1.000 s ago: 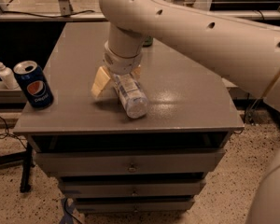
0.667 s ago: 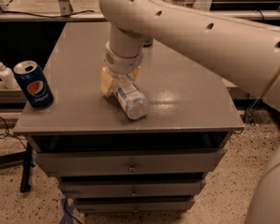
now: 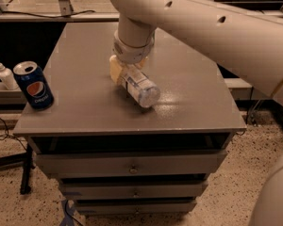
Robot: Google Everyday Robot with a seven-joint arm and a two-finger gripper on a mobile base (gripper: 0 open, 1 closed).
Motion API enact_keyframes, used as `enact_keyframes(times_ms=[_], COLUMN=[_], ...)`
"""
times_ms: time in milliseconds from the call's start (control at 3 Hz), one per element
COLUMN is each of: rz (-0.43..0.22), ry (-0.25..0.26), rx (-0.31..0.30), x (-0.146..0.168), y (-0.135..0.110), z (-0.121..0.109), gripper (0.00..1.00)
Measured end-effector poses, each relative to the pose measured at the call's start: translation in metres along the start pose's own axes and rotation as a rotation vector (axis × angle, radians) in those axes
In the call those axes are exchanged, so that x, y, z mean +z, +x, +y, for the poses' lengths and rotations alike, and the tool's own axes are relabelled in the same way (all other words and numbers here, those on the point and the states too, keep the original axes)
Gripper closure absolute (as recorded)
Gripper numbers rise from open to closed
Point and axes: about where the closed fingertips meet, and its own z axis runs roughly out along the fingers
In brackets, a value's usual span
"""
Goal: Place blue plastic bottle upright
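Note:
The blue plastic bottle (image 3: pixel 142 89) is a clear bottle with a pale label. It lies on its side near the middle of the grey cabinet top (image 3: pixel 80 102), its round base toward the camera and its cap end hidden under my wrist. My gripper (image 3: pixel 126 75) comes down from the big cream arm. It sits over the bottle's upper part, with a cream finger (image 3: pixel 114 69) pressed against its left side. The gripper looks shut on the bottle.
A blue Pepsi can (image 3: pixel 34 85) stands upright at the front left corner of the cabinet top. A small white pump bottle (image 3: pixel 4 74) stands on a lower ledge to its left. Drawers sit under the top. The arm covers the back right.
The cream finger, spread out to the left of the bottle a second ago, has swung in against the bottle's side. The bottle has shifted a little to the back right with the gripper.

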Motion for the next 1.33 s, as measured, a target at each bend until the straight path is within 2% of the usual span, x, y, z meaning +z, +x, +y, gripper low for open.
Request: enact_keyframes(times_ms=[333, 667, 1000, 1333], rz=[-0.142, -0.321, -0.531, -0.713], ry=[-0.040, -0.134, -0.252, -0.347], rx=[0.048, 0.111, 0.190, 0.235], x=[-0.029, -0.052, -0.072, -0.088], y=[-0.018, -0.026, -0.042, -0.065], z=[-0.028, -0.047, -0.055, -0.051], gripper=[1.00, 1.00, 1.00, 1.00])
